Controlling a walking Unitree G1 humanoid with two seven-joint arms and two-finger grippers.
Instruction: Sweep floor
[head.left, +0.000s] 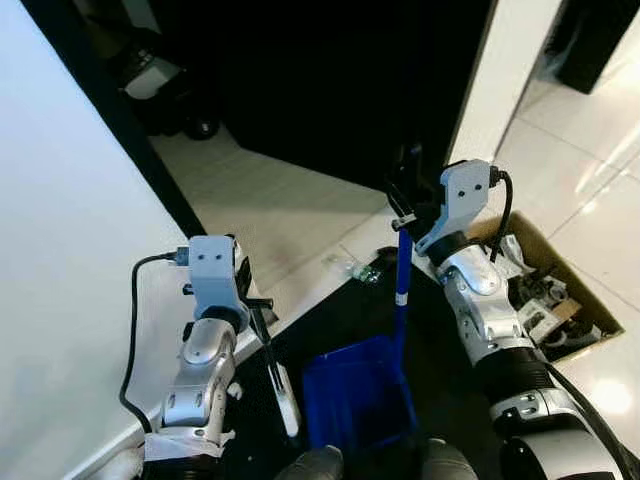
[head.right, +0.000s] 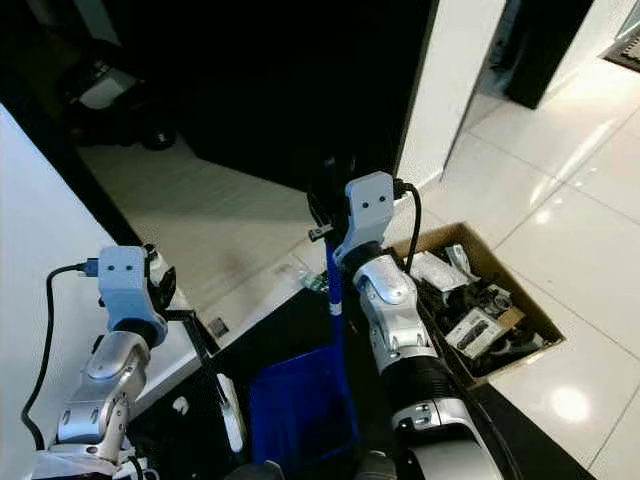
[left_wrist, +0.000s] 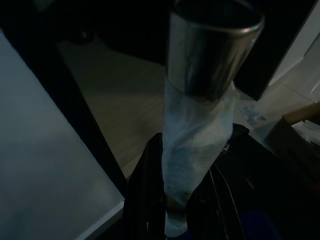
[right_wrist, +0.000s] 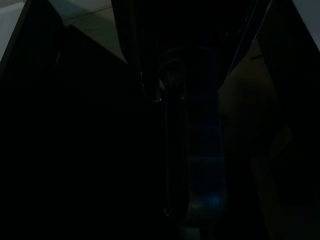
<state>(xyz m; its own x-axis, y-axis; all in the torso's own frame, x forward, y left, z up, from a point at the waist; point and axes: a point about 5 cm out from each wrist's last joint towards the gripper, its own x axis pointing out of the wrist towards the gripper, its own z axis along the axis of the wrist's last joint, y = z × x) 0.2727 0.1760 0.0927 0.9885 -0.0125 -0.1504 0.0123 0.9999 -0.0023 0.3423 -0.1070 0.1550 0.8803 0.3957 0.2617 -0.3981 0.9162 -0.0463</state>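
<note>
Both arms are raised in front of the body with the forearms angled upward and the wrists bent forward. The right gripper (head.left: 405, 205) sits at the upper end of the blue handle (head.left: 401, 290), its black fingers pressed around the top of it. The handle runs nearly vertical, its long axis pointing straight down to the blue dustpan (head.left: 357, 395), which rests on the dark mat (head.left: 440, 330) between the two arms with its open side facing the robot's left. A pale band circles the handle partway down. The left gripper (head.left: 256, 305) is level with the left wrist and pinches the broom stick (head.left: 272, 365), a thin dark rod that slants down and slightly to the right toward a white part near the mat. In the left wrist view, the stick (left_wrist: 200, 150) appears as a metal tube wrapped in pale tape, held between the dark fingers. A crumpled piece of clear plastic (head.left: 352, 266) lies on the tiled floor (head.left: 270, 210) just beyond the mat. A cardboard box (head.right: 478, 300) of assorted items stands to the right of the right arm.
</note>
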